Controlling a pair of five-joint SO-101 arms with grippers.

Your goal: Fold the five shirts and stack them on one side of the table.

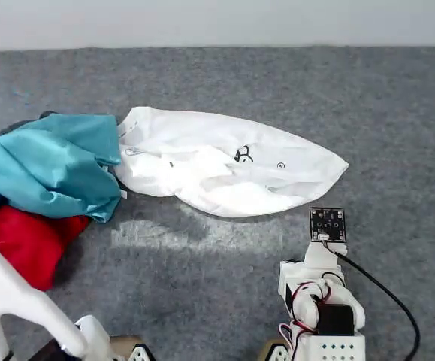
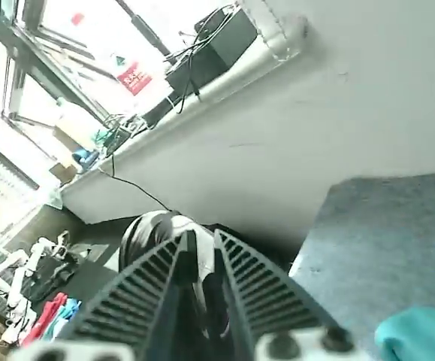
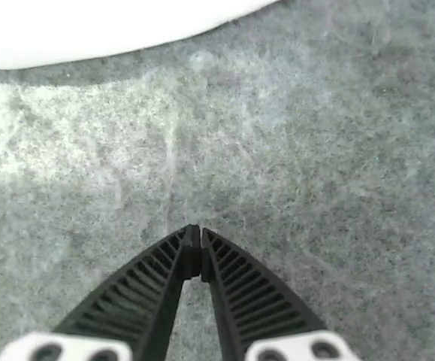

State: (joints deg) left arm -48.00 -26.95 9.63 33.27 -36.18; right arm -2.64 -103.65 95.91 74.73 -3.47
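The white shirt (image 1: pixel 225 169) lies crumpled at the centre of the grey table (image 1: pixel 367 98). A teal shirt (image 1: pixel 52 165) and a red shirt (image 1: pixel 25 244) are heaped at the left edge. The right tool (image 3: pixel 197 244) and the left tool (image 2: pixel 202 252) are both closed together and hold nothing. The cloth looks light and limp, so it will probably sag. A pinch on an outer seam or corner seems best.

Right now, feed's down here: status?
Left claw aloft, empty. Right claw shut, empty, over mat. White shirt unfolded; teal shirt atop red shirt. Nothing blocking.
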